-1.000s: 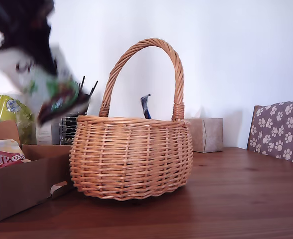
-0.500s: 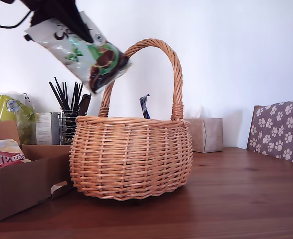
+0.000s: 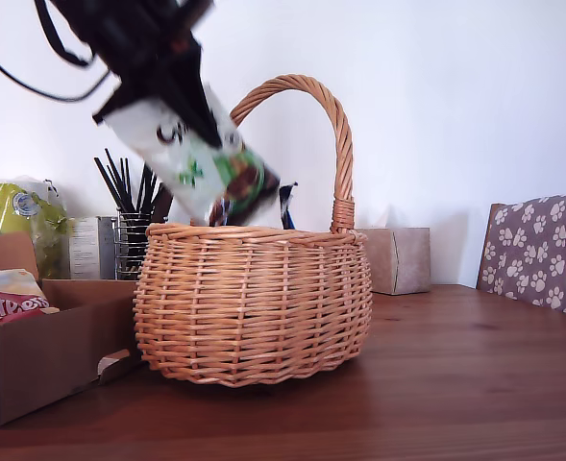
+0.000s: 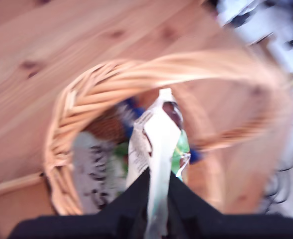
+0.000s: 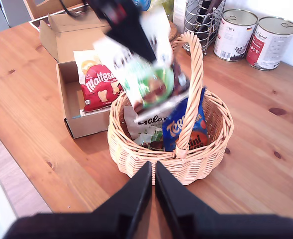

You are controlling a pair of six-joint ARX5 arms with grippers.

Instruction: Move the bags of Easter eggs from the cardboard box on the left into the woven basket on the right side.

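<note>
My first gripper (image 3: pixel 167 91) (image 4: pixel 157 199) (image 5: pixel 124 22) is shut on a white and green bag of Easter eggs (image 3: pixel 201 158) (image 4: pixel 158 144) (image 5: pixel 146 74), which hangs tilted just above the woven basket (image 3: pixel 254 298) (image 4: pixel 71 104) (image 5: pixel 136 154), its lower end at the rim. A white packet (image 5: pixel 146 121) and a dark blue packet (image 5: pixel 183 127) lie inside the basket. At the exterior view's left, the cardboard box (image 3: pixel 42 351) (image 5: pixel 61 30) holds a red-yellow bag (image 3: pixel 4 298) (image 5: pixel 99 84). My second gripper (image 5: pixel 153 174) hovers high over the basket's near side, shut on nothing.
Behind the box stand a yellow-green bag (image 3: pixel 13 216) and a wire holder of dark sticks (image 3: pixel 134 240). A tan tissue box (image 3: pixel 398 259) and a paw-print chair cushion (image 3: pixel 542 250) are at the exterior view's right. Two tins (image 5: pixel 236 32) stand beyond the basket.
My first gripper carried the white and green bag from above the box toward the exterior view's right, then down to the basket's rim. Nothing else moved.
</note>
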